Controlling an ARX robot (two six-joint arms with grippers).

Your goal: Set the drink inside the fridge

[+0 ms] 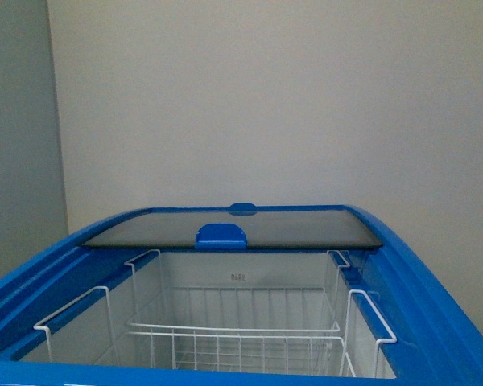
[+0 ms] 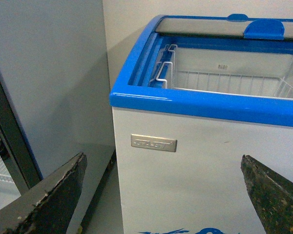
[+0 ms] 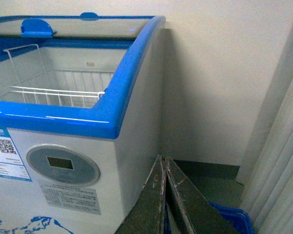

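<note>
No drink shows in any view. The fridge (image 1: 435,273) stands open, lid (image 1: 233,227) slid toward 12 o'clock. Left gripper (image 2: 163,195) gapes empty; right gripper (image 3: 164,195) is pinched closed, empty. Risk: nothing to deposit.

We see a plain off-white wall (image 1: 266,104) straight ahead in the front view, evenly lit, no strong shadows. To the left of that wall stands a flat grey panel (image 1: 16,137), meeting it at a vertical edge. In the left wrist view we see the same grey side as part of a tall cabinet (image 2: 49,83) with a dark door frame (image 2: 10,141); grey floor (image 2: 105,204) below it. In the right wrist view the wall (image 3: 219,73) ends in a dark baseboard (image 3: 205,168) over greenish floor (image 3: 224,187). Pale ribbed curtain (image 3: 283,161) beside the wall; a blue item (image 3: 232,217) at its foot, unclear what.
</note>
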